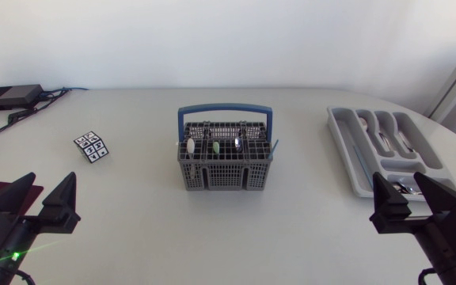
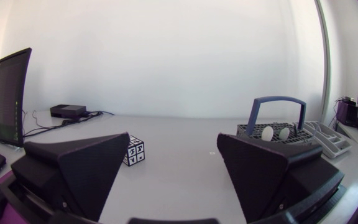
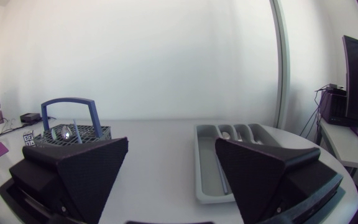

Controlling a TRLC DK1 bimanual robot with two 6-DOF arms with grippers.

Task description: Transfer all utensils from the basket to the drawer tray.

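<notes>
Mid-bench (image 1: 133, 229): a grey mesh basket (image 1: 226, 177), blue handle (image 1: 225, 110) upright over it. Holds three utensils in the front compartments, all standing head-up above the rim: a white spoon (image 1: 189, 146), a green-tipped utensil (image 1: 215, 147) and a metal spoon (image 1: 237, 144). At the basket's right rim, a thin blue piece (image 1: 272, 147), too small to identify. Contents of the rear compartments: cannot tell.

Well apart from the basket, on the right arm's side: a grey drawer tray (image 1: 345, 146), flat on the bench. Carries metal cutlery (image 1: 386, 141) in its narrow lengthwise slots and more metal pieces (image 1: 403, 188) in the cross compartment nearest the right end effector (image 1: 414, 204).

Left end effector (image 1: 39, 203): fingers spread wide, pinching nothing, at the near left of the bench and well apart from the basket. From the left wrist view, looks across the bench with the basket (image 2: 272, 129) ahead and off to one side, pale spoon heads showing above its rim.

Right end effector: likewise spread wide and gripping nothing, just beside the tray's near end. From the right wrist view, sits with the tray (image 3: 207, 163) directly ahead and the basket (image 3: 73, 135) farther off.

Elsewhere: a small black-and-white patterned cube (image 1: 93, 146) left of the basket, and a black box (image 1: 10, 96) with cables at the far left corner.
</notes>
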